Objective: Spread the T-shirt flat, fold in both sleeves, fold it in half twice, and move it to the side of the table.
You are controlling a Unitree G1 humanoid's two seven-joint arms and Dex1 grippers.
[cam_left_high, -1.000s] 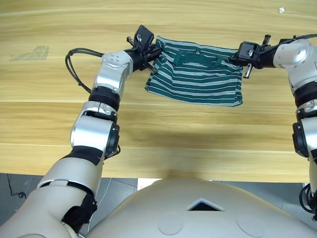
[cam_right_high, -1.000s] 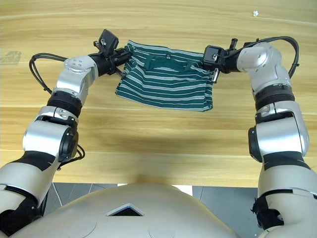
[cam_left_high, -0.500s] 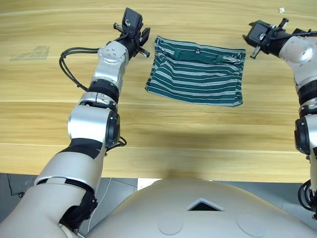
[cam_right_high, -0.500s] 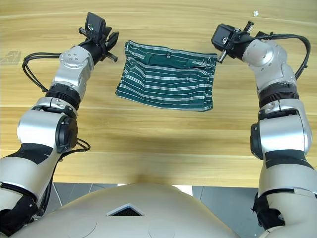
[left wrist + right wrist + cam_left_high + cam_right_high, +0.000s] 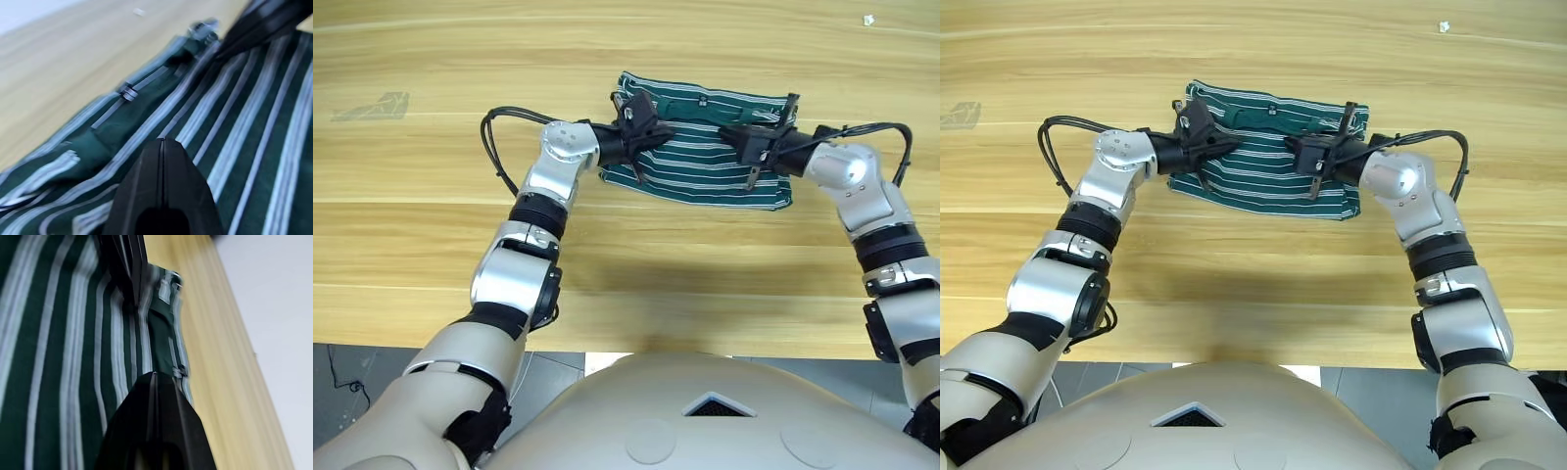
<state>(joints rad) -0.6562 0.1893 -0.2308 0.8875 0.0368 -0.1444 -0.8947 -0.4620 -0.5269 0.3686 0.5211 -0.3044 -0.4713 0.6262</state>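
Note:
The T-shirt (image 5: 705,162), dark green with white stripes, lies folded into a wide rectangle on the wooden table (image 5: 431,255), its collar along the far edge. My left gripper (image 5: 651,134) hovers low over the shirt's left part, pointing right. In the left wrist view the left gripper (image 5: 162,143) is shut, with no cloth between its fingers. My right gripper (image 5: 744,140) is over the shirt's right part, pointing left toward the other one. In its own wrist view the right gripper (image 5: 152,377) is also shut with nothing in it.
A small white scrap (image 5: 869,20) lies far back at the right. A faint grey mark (image 5: 374,105) is on the table at the left. The table's near edge (image 5: 607,345) runs just in front of me. Bare wood surrounds the shirt.
One second ago both grippers were at the shirt's far corners. They then lifted away outward, and now both have swung inward over the shirt, tips facing each other.

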